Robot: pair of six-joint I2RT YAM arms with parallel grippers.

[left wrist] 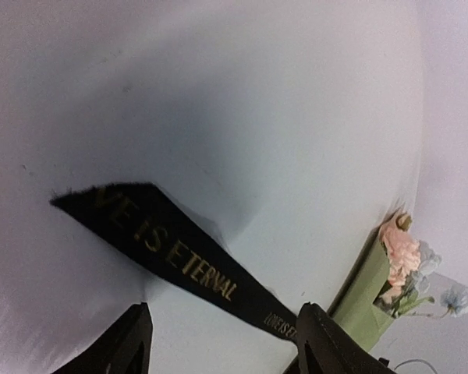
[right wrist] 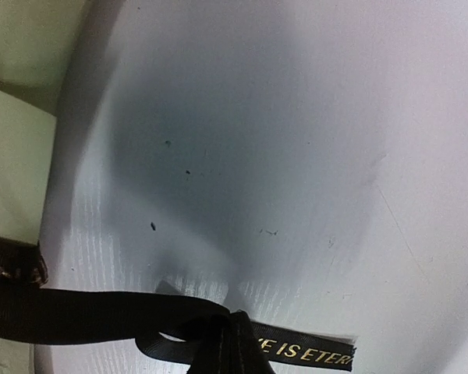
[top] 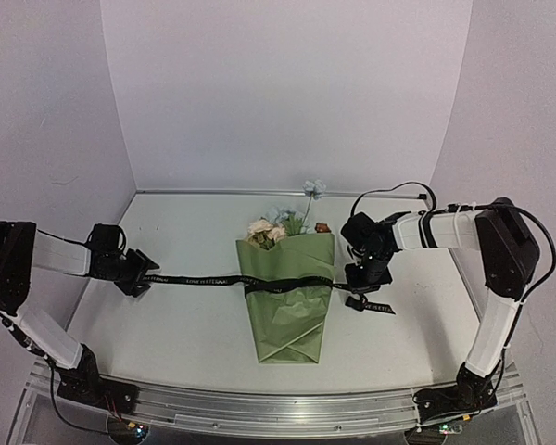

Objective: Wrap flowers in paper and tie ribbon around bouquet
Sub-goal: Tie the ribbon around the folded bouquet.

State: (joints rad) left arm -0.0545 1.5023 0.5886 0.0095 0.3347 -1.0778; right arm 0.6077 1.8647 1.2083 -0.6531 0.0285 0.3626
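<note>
From above, we see the bouquet (top: 287, 315) lying in the middle of the table (top: 167, 324), wide end away from the arms, the flowers (top: 271, 230) showing above its rim. The ribbon (top: 199, 277) crosses the cone's upper half and stretches out flat to both sides. The left claw (top: 139, 276) sits at its left end, well apart from the cone. The right claw (top: 360, 295) sits just beside the cone's right edge, a short tail of ribbon lying past it.

In the left wrist view, the left claw (left wrist: 226, 315) is released: its fingers (left wrist: 136, 339) stand wide apart. The ribbon (left wrist: 179, 261) lies loose on the table (left wrist: 218, 117), its frayed end free, and runs past the right finger toward the bouquet (left wrist: 366, 304) and flowers (left wrist: 402, 253).

In the right wrist view, the right claw (right wrist: 226, 351) is clenched on the ribbon (right wrist: 86, 312), which bunches into a fold at the pinch. One length runs left to the paper (right wrist: 12, 156); the lettered tail lies right on the table (right wrist: 296, 156).
</note>
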